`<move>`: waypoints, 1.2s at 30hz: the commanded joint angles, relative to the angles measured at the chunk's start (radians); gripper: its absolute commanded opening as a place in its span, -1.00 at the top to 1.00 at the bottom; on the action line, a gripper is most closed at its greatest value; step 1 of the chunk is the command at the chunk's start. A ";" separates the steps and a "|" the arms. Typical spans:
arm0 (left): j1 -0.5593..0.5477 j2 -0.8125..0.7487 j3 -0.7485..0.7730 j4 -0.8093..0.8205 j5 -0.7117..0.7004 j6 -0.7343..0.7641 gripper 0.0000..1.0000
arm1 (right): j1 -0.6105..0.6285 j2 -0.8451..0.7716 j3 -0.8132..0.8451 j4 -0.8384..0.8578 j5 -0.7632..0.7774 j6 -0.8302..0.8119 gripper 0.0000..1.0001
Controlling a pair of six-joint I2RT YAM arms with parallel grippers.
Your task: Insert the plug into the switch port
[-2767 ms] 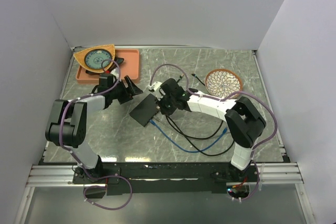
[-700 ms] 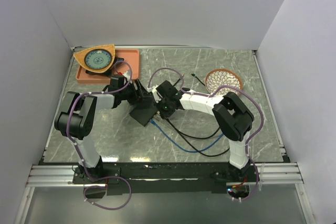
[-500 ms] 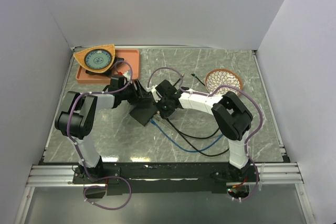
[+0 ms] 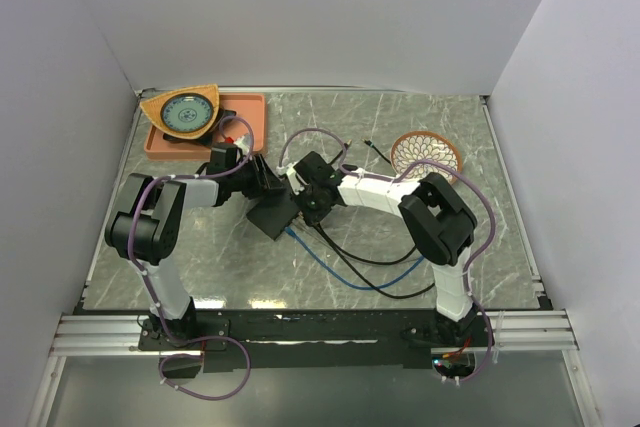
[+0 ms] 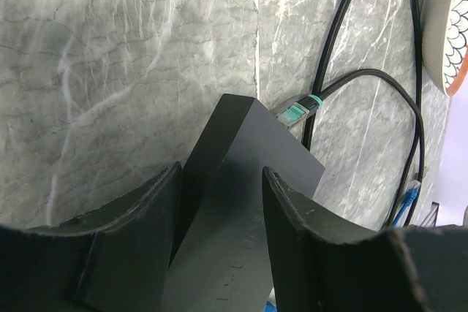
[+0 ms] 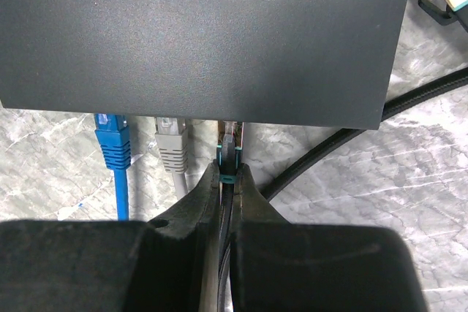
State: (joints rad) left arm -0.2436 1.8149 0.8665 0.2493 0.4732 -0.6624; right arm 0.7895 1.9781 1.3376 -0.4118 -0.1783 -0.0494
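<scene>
Well, my right gripper (image 6: 229, 177) pinched plug (image 6: 229, 138) at rear: prob. light, stiff, brittle; tip at port (image 6: 229, 123). Left gripper (image 5: 219, 173) part open around box's edge.

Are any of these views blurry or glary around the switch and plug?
Top external: even light, one pale glare strip on the table. Left wrist: switch dark and featureless, left hand soft. Right wrist: plug sharp, right hand blurred and shadowed.
</scene>
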 commanded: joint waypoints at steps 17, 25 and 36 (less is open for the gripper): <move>-0.056 0.020 -0.047 -0.038 0.102 0.014 0.05 | 0.008 0.074 0.185 0.176 -0.027 0.011 1.00; -0.065 0.008 -0.080 -0.027 0.108 0.009 0.13 | 0.008 0.114 0.251 0.183 -0.029 0.025 1.00; -0.097 -0.015 -0.145 -0.013 0.105 -0.002 0.20 | 0.007 0.182 0.382 0.180 -0.021 0.048 1.00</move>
State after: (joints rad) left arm -0.2440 1.8057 0.7914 0.3824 0.4110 -0.6350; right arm 0.7895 2.1204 1.5887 -0.6235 -0.1913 -0.0235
